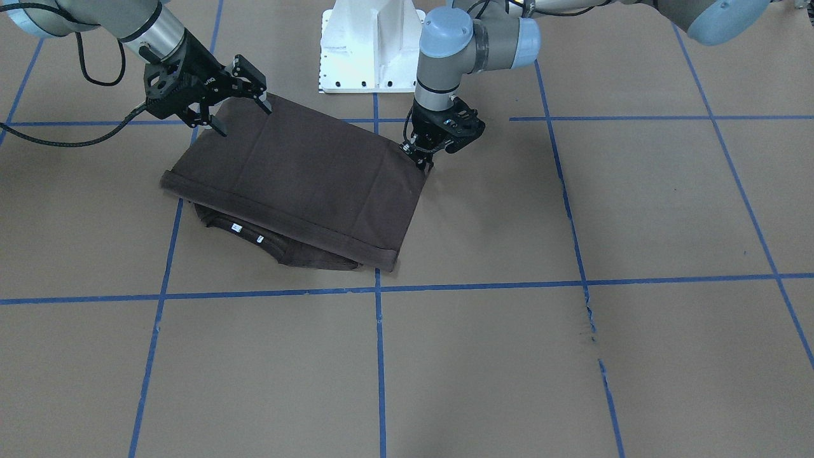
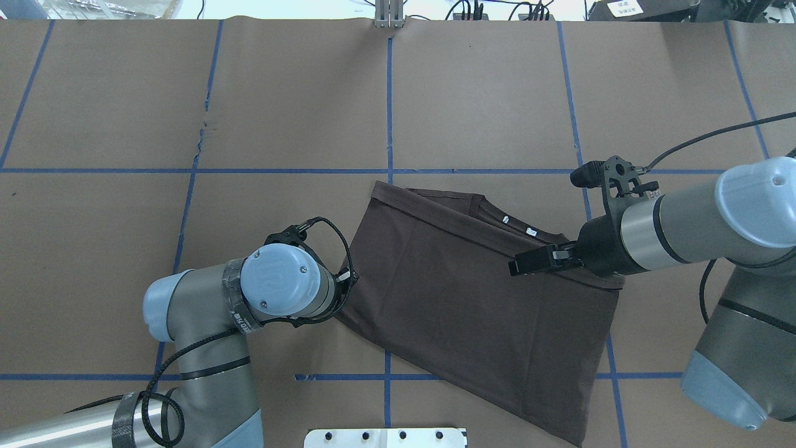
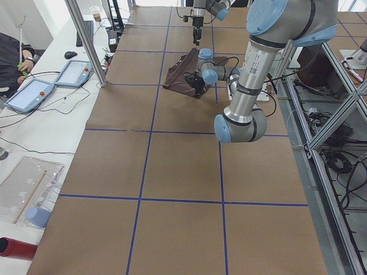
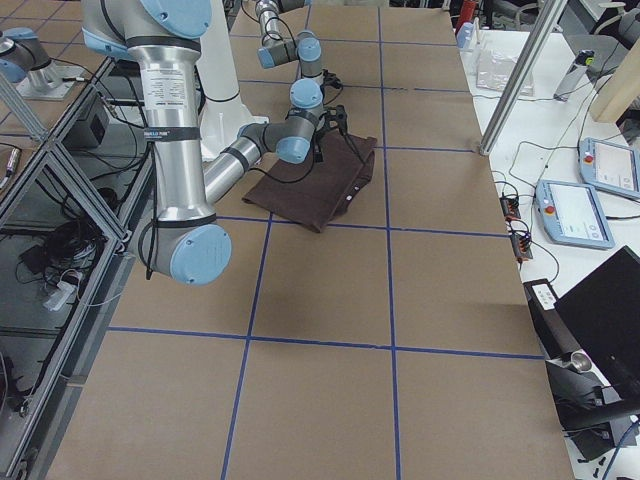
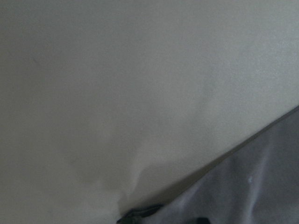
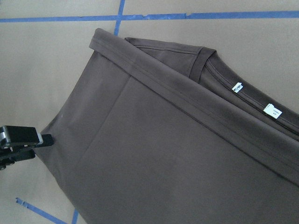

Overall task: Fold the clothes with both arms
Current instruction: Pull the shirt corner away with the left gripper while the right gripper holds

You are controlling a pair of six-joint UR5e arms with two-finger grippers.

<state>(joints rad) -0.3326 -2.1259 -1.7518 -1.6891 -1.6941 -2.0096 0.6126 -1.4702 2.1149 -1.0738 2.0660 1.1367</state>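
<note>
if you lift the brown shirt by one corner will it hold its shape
Likely floppy: the T-shirt lies folded in flat layers, so a lifted corner would probably drape and the fold open. Probably light, being thin cloth. Pushed, it may bunch rather than slide on the paper-covered table.

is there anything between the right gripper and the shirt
Nothing visible. The right gripper hangs open over the T-shirt, at its edge on the robot's right side. Only air shows between its fingers and the cloth.
</note>
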